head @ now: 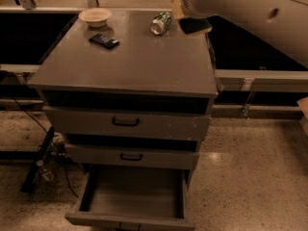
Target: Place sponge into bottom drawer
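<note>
The sponge point(195, 26), dark green on top with a pale yellow side, is at the back right corner of the grey cabinet top point(130, 61), right under the end of my white arm. My gripper point(183, 9) is at the sponge, mostly hidden behind the arm's bulk. I cannot tell whether the sponge rests on the top or is lifted. The bottom drawer point(132, 198) is pulled open at floor level, and its shallow tray shows nothing inside.
A green can point(161, 22) lies on its side just left of the sponge. A flat black packet point(103, 40) and a small bowl point(95, 17) are at the back left. The two upper drawers point(126, 123) are shut. Cables lie on the floor point(43, 165) to the left.
</note>
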`<state>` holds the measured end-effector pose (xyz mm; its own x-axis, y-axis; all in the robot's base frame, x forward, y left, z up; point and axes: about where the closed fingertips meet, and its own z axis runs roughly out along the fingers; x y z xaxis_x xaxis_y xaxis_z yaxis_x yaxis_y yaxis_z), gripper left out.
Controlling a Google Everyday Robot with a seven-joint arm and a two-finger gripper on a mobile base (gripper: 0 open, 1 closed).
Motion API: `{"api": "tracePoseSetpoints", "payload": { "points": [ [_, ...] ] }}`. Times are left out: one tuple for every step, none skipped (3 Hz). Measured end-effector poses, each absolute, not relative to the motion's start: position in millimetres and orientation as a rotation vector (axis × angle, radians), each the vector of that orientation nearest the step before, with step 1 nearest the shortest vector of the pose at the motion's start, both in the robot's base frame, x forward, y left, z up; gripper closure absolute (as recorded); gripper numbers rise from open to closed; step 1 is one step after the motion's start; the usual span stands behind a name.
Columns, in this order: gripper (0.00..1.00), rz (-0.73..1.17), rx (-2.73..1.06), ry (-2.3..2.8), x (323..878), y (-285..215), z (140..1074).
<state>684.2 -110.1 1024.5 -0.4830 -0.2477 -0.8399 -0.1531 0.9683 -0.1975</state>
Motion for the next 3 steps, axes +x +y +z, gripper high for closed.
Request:
{"api": "tracePoseSetpoints", "payload": {
  "points": [
    [1.00,-0.113,-0.241,2.091,651.1,-136.1,1016.6],
    [1.00,-0.122,-0.211,2.130,627.1,-154.7,997.7],
    [1.00,-0.137,-0.173,2.205,612.0,-176.5,968.5]
  ]
}}
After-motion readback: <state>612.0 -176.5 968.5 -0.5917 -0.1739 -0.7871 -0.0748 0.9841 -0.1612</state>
